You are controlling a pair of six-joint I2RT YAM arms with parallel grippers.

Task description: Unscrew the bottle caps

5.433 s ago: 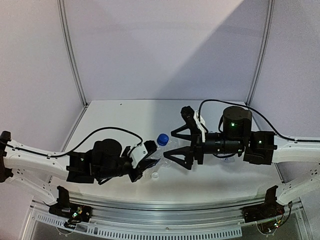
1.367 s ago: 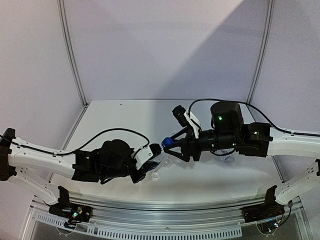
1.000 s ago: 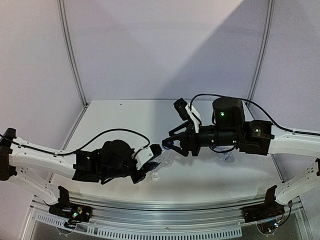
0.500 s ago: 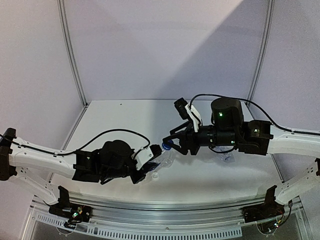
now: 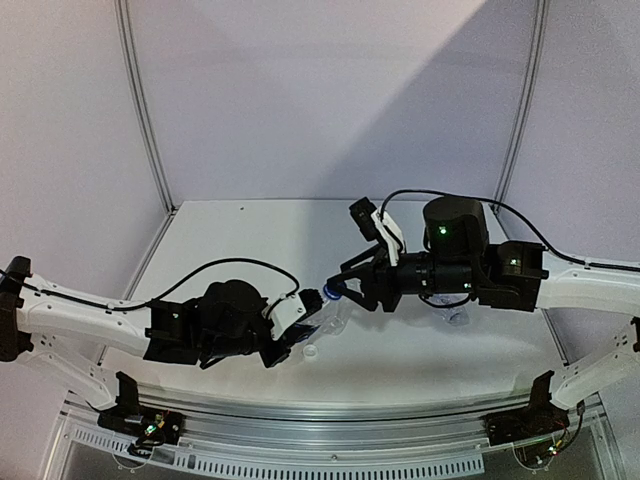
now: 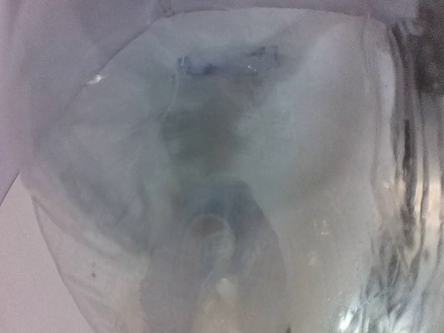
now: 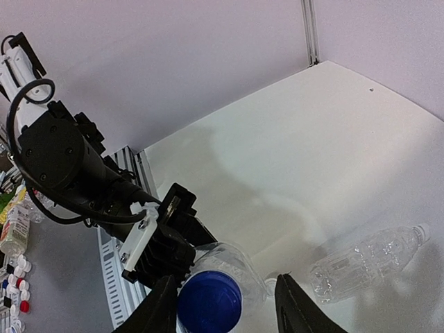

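A clear bottle (image 5: 331, 317) hangs tilted above the table with my left gripper (image 5: 303, 328) shut on its body. Its blue cap (image 5: 333, 290) points toward the right arm. The left wrist view is filled by the bottle's (image 6: 222, 173) clear wall, so my left fingers are hidden there. In the right wrist view the blue cap (image 7: 208, 303) sits between the fingers of my right gripper (image 7: 225, 284). That gripper is open: the left finger stands close to the cap and a gap shows on the right side. Another clear bottle (image 7: 368, 260) lies on the table.
A small white cap (image 5: 310, 350) lies on the table under the held bottle. The lying bottle (image 5: 456, 316) rests beneath the right arm. The aluminium rail (image 5: 330, 440) runs along the near edge, and purple walls (image 5: 330, 100) close the back and sides.
My right gripper has narrowed its jaws around the blue cap. Both arms have stayed nearly in place over the last second.
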